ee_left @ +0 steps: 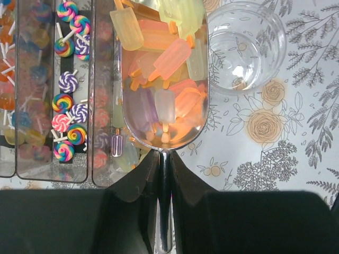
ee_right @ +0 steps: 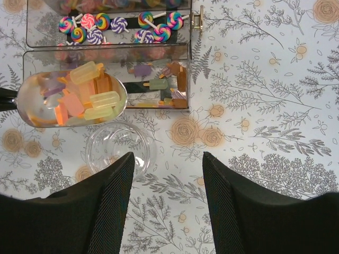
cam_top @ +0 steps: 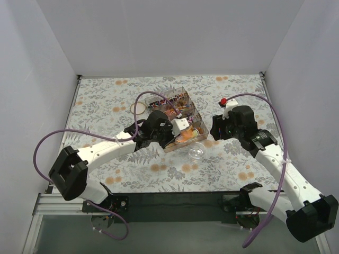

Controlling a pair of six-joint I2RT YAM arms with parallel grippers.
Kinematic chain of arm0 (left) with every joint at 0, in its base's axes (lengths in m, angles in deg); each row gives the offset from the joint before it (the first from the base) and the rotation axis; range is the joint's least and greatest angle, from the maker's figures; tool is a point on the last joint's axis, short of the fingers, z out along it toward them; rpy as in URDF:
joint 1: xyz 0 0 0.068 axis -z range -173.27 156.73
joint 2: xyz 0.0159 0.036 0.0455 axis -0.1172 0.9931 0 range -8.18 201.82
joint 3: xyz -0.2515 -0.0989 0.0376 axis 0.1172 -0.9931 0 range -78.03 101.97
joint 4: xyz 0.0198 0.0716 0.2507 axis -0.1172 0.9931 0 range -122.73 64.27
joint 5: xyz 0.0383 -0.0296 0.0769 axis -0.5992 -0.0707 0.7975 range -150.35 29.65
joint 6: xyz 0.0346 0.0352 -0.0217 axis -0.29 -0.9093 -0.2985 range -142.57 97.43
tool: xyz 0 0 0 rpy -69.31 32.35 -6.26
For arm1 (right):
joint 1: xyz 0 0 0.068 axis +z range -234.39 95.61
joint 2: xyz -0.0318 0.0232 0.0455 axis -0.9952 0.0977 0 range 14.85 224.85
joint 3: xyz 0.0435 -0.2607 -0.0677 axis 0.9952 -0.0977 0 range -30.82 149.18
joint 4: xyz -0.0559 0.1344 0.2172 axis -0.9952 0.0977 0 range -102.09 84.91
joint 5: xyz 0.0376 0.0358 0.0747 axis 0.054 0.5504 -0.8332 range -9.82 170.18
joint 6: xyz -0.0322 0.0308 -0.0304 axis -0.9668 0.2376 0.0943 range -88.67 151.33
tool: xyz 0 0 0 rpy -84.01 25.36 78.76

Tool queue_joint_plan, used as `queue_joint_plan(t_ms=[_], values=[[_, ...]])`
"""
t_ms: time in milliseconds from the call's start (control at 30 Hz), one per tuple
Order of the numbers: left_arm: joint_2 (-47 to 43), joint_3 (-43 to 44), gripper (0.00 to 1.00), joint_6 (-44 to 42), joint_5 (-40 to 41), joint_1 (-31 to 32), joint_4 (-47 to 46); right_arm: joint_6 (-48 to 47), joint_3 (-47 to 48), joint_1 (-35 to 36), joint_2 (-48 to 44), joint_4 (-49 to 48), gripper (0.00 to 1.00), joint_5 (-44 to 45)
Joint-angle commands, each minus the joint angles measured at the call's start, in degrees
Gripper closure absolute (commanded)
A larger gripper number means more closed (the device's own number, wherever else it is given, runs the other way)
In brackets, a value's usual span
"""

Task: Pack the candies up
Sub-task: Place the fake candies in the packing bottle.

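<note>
Steel catches your eye first: a metal scoop (ee_left: 164, 79) is heaped with the candies (ee_left: 170, 59), small ice-lolly shapes in orange, pink, yellow and pale purple. Your left gripper (ee_left: 165, 174) is clamped tight on the scoop's thin handle, fingers pressed against it from both sides.

Take the clear compartment box (ee_left: 94, 159) as your landmark. The scoop's bowl hangs level over the box's nearest end compartment, and more lolly-shaped candies lie loose in that compartment under and beside the bowl. The compartments further along the box hold swirled lollipops (ee_left: 69, 111) in rainbow and purple-white, with more coloured sweets beyond them that are too blurred to name.

A small round clear jar (ee_left: 246, 47) stands upright on the desk (ee_right: 265, 106), mouth open, just beside the box's near end and close to the scoop's rim, not touching it.

Your right gripper (ee_right: 167, 174) hovers above the desk off the same near end of the box, next to the jar. Its fingers stand well apart and hold nothing.

A tan ring (cam_top: 139, 108) lies flat on the desk near the box's far end, on the left arm's side.
</note>
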Motion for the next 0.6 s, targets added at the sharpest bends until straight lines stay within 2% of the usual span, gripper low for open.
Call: queue_joint_plan(t_ms=[0,300,567], values=[[-5.94,0.38,1.00,-2.08,-2.55,-0.05,1.47,-0.31,-0.14,0.27,-2.48,1.33,0.39,0.70],[-11.38,-1.29,1.00,-5.86,-7.83,0.21,7.98,-0.48,-1.46,0.27,-5.55,3.09,0.39,1.23],[-11.39,-0.86,1.00,-6.13,-6.69,2.67,12.47,-0.40,-2.43,0.36,-6.08,3.27,0.39,0.97]])
